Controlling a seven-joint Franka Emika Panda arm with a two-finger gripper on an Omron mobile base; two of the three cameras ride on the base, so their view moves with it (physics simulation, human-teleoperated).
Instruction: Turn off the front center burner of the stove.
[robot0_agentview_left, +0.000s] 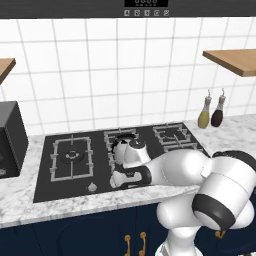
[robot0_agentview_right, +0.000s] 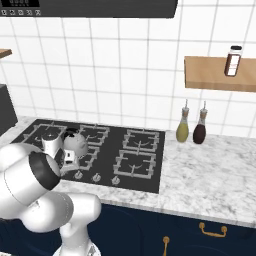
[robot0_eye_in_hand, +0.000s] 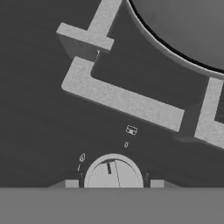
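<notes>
Black glass makes up the stove (robot0_agentview_left: 100, 172), which you see set into a marbled grey-white bench (robot0_agentview_right: 210, 175), with grey wire grates in three sections and small silver knobs along its near edge. Your arm reaches down over the middle section, so the front center burner (robot0_eye_in_hand: 192, 26) is largely hidden behind the wrist in both base views; in the hand view the round rim of a pot or kettle standing over it curves across the top right corner, cut off by the frame, with flat grey grate bars (robot0_eye_in_hand: 122, 100) just below it. The fingers (robot0_eye_in_hand: 114, 183) sit either side of a round silver knob (robot0_eye_in_hand: 113, 173) at the bottom of the hand view, spread wider than the knob and apart from it, not gripping. You can see a dark pointer line on the knob's face and tiny white marks printed on the glass around it, too small to read. Two bottles (robot0_agentview_right: 191, 126), one olive-yellow and one dark brown, stand on the bench right of the stove. A dark jar (robot0_agentview_right: 233, 61) with a white label, unreadable, rests on the wooden shelf (robot0_agentview_right: 210, 75). A black appliance (robot0_agentview_left: 11, 140) is cut off at the left edge.
</notes>
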